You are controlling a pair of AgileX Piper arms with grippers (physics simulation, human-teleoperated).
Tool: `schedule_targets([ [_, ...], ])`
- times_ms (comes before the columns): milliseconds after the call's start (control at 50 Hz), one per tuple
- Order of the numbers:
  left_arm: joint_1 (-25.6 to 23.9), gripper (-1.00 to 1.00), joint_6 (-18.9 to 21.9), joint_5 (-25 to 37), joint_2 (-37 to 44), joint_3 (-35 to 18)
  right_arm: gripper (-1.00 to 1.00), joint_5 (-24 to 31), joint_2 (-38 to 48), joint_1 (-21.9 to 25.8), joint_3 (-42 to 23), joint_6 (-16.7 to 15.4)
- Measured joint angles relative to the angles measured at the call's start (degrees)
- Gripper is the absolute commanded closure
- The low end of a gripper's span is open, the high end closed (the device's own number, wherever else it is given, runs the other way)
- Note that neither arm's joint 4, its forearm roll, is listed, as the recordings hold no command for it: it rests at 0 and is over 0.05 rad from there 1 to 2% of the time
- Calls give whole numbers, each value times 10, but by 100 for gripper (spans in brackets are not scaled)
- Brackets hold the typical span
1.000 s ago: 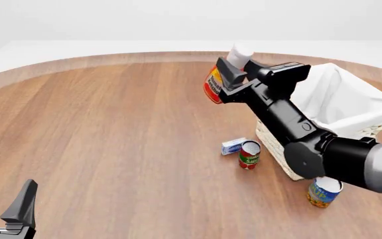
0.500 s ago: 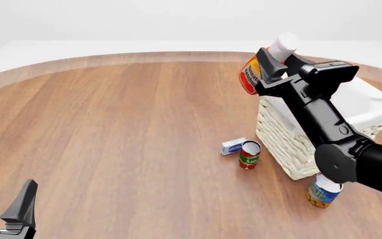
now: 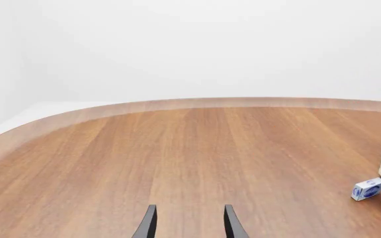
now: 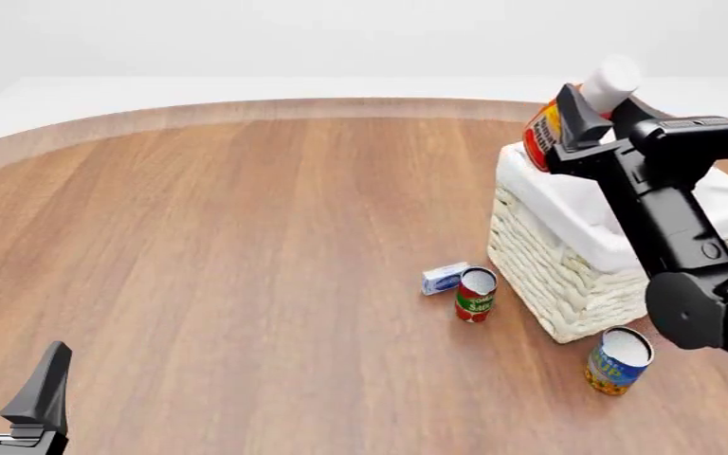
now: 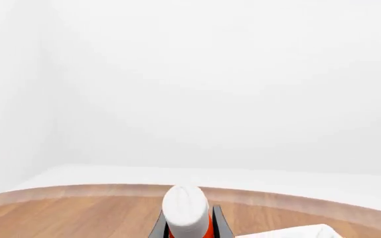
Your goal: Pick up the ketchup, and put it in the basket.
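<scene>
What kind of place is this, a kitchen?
Probably not: it looks like a computer-simulated test setup. A bare round wooden table against blank white, two black robot arms, and groceries beside a wicker basket.

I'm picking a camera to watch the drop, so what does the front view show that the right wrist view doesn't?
Only the front view shows the tomato sauce can, the blue-and-orange can, the small blue-and-white box, the basket's wicker side and the idle left pincer. Only the right wrist view looks straight along the bottle's white cap. Both show the ketchup clamped in the right pincer, and the table.
</scene>
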Motion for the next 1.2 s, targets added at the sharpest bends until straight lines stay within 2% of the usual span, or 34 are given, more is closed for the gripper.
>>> schedule_targets([
  [200, 0, -100, 0, 0, 0, 0, 100, 1, 2, -31, 3, -33],
  [400, 0, -100, 0, 0, 0, 0, 100, -1, 13, -55, 5, -50],
  [860, 0, -100, 0, 0, 0, 0, 100, 3, 49, -104, 7, -63],
  [1200, 0, -100, 0, 0, 0, 0, 100, 19, 72, -133, -1, -59],
])
